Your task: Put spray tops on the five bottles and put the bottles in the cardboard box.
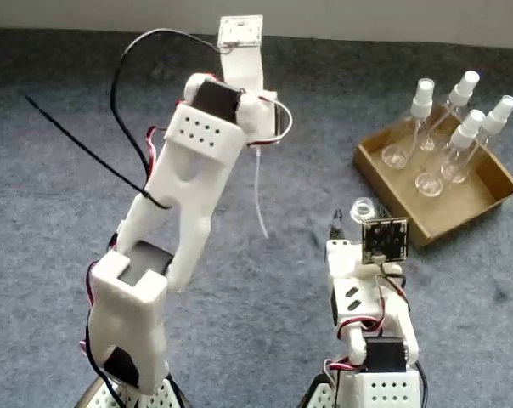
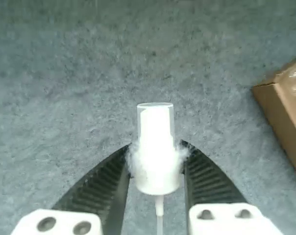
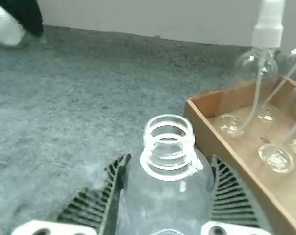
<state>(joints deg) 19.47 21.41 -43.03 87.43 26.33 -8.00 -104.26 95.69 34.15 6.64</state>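
The left arm runs from 7 o'clock on the grey-carpeted bench up towards 12 o'clock. Its fingers are pinching a white spray top. One ribbed finger presses on each side of the top's wide collar, and the capped nozzle end sticks out past the fingertips. The thin tube hangs down from the spray top, above the bench.

At 5 o'clock is the right arm. Its fingers are closed on a clear bottle and grip its body from both sides. The threaded neck stands clear beyond the fingertips and has no top on it. From above, the bottle's open mouth faces upward.

The cardboard box lies at 2 o'clock from that bottle, near it but not touching. Four clear bottles stand upright inside the box, each with a white spray top, grouped towards its far side. From the left wrist, a corner of the box shows well apart from the held spray top.
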